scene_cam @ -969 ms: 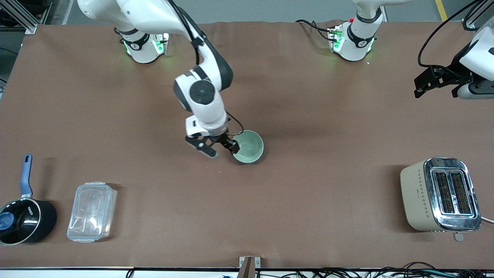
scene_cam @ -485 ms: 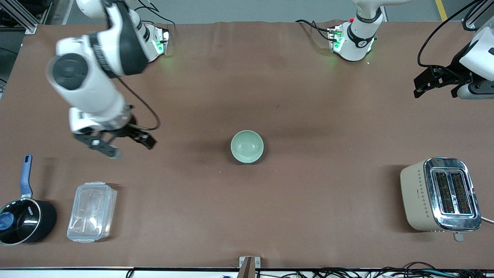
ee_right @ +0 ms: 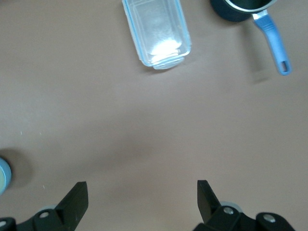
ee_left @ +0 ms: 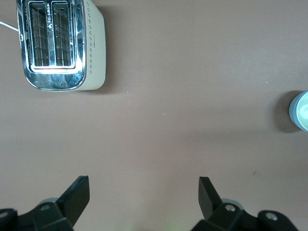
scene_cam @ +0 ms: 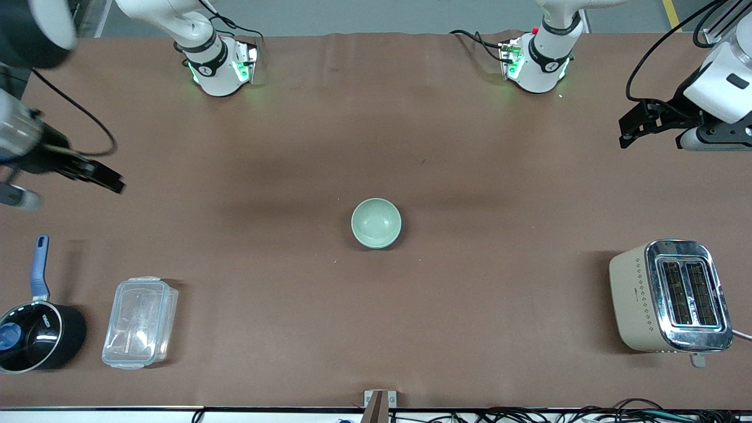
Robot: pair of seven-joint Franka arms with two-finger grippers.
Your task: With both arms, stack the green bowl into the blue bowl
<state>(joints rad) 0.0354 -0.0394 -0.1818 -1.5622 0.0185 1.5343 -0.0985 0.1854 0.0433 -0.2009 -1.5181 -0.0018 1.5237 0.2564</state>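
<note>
The green bowl stands upright in the middle of the table. A thin blue edge of the blue bowl shows under its rim, so the green bowl sits nested in it. The pair shows at the edge of the left wrist view and of the right wrist view. My right gripper is open and empty over bare table at the right arm's end; its fingers are spread wide. My left gripper is open and empty over bare table at the left arm's end, its fingers also wide.
A cream and chrome toaster stands at the left arm's end, nearer the camera than the bowls. A clear plastic container and a black saucepan with a blue handle stand at the right arm's end.
My right gripper has let go of the green bowl's rim and swung away to the right arm's end of the table. The left gripper has shifted only slightly.
</note>
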